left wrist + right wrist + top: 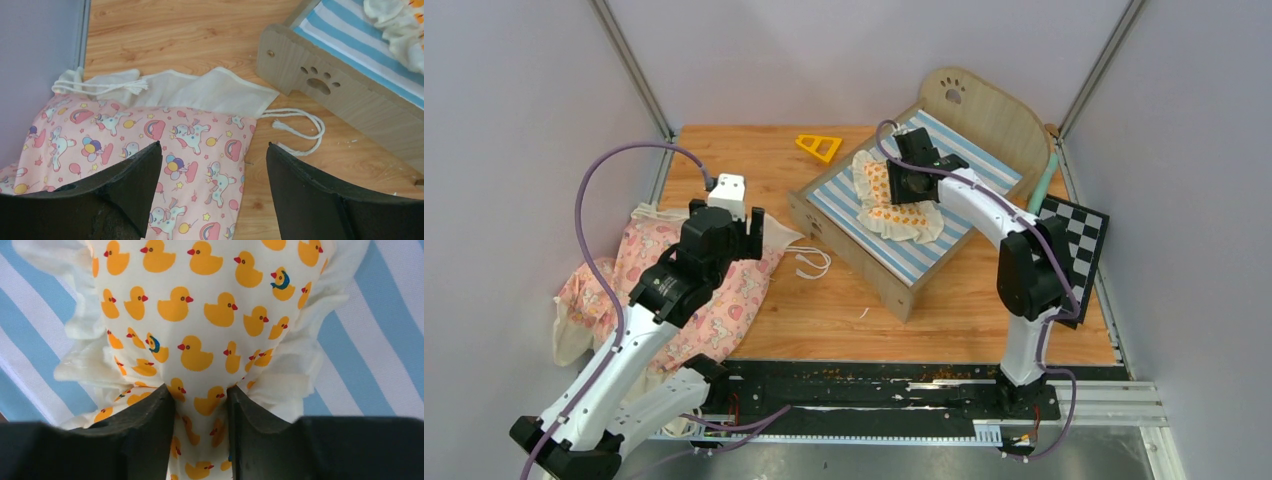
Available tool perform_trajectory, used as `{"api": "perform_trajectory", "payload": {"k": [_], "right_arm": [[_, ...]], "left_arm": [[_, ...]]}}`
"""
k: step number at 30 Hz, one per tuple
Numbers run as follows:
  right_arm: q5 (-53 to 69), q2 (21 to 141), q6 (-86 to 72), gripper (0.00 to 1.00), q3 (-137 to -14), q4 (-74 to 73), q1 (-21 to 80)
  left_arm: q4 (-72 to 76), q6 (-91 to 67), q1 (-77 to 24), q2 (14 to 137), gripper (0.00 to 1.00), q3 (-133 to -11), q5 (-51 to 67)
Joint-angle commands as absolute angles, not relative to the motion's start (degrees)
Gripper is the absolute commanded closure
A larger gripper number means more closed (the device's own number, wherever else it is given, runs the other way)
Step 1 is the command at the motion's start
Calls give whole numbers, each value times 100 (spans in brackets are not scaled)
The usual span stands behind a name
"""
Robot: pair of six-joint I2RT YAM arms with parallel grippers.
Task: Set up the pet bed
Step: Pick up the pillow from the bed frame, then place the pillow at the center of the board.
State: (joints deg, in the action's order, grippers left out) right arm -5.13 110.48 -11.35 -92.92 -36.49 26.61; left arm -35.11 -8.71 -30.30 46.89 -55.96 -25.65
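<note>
- Top view: shows the pet bed (849, 255) sitting angled at the back right of the wood table (824, 320), with the striped mattress (839, 205) in the frame and the paw-print headboard (989, 110) at the far end.
- Puts the right gripper (911, 200) pointing down over the middle of the mattress, right on the duck-print pillow (902, 222). Right arm up from its base, elbow bent, wrist tipped down.
- Has the pink unicorn drawstring bag crumpled over at the left, well apart from the bed, with the left gripper (752, 232) above its far edge. Left arm stretched forward and raised.
- Left wrist view: looks down between the widely spread jaws of the left gripper (214, 147), nothing held. Pink unicorn drawstring bag right below, its cream top at the far edge, bed footboard (290, 60) off to the upper right.
- Right wrist view: catches the right gripper (199, 390) narrowed, with a ridge of the duck-print pillow (200, 315) pinched between the fingers. Striped mattress (380, 315) underneath, showing on both sides.
</note>
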Motion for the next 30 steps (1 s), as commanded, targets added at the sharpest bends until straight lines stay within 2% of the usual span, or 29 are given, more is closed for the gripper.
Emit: {"api": "perform_trajectory", "payload": {"k": [1, 2, 3, 9, 15, 16, 17, 19, 20, 21, 24, 27, 29, 30], "right_arm": [[-902, 10321, -1034, 74, -9057, -3367, 2700], [-1013, 10070, -1040, 81, -8970, -3298, 2701], [-1210, 9789, -1079, 84, -8872, -3270, 2694], [-2667, 7847, -1402, 89, -7918, -3291, 2369], [-2834, 6219, -2096, 86, -6522, -3783, 142], [-2880, 5959, -2135, 80, -6215, -3746, -265], [-2839, 5838, -2192, 67, -5985, -3762, -599], [-2701, 5763, -2282, 30, -5742, -3866, -1101], [-2686, 5750, -2325, 19, -5707, -3923, -1253], [-2721, 5736, -2376, 13, -5726, -4007, -1341], [-2500, 5508, -2489, 9, -5889, -4027, -1368], [-1652, 5257, -2459, 7, -5987, -3736, -1315], [-1209, 5279, -2394, 6, -6173, -3704, -1033], [-1082, 5314, -2319, 6, -6264, -3670, -794]], "left_arm": [[-3432, -1015, -3031, 4694, 18, -5532, -2720], [-3450, -1017, -3032, 4697, 18, -5543, -2741], [-3467, -1005, -3032, 4689, 19, -5561, -2767], [-3560, -932, -3022, 4586, 19, -5572, -3106], [-3994, -1129, -3016, 4692, 19, -5668, -3583], [-4098, -1178, -3010, 4739, 19, -5702, -3622], [-4158, -1218, -3012, 4778, 19, -5716, -3631], [-4234, -1281, -3008, 4805, 19, -5735, -3634], [-4258, -1311, -3014, 4809, 18, -5732, -3649], [-4291, -1328, -3015, 4811, 17, -5738, -3687], [-4472, -1434, -3014, 4842, 14, -5751, -3996], [-4593, -1651, -2915, 4840, 10, -5637, -4231], [-4727, -1987, -2645, 4859, 1, -5549, -4295], [-4905, -2295, -2456, 4880, 0, -5527, -4444]]}}
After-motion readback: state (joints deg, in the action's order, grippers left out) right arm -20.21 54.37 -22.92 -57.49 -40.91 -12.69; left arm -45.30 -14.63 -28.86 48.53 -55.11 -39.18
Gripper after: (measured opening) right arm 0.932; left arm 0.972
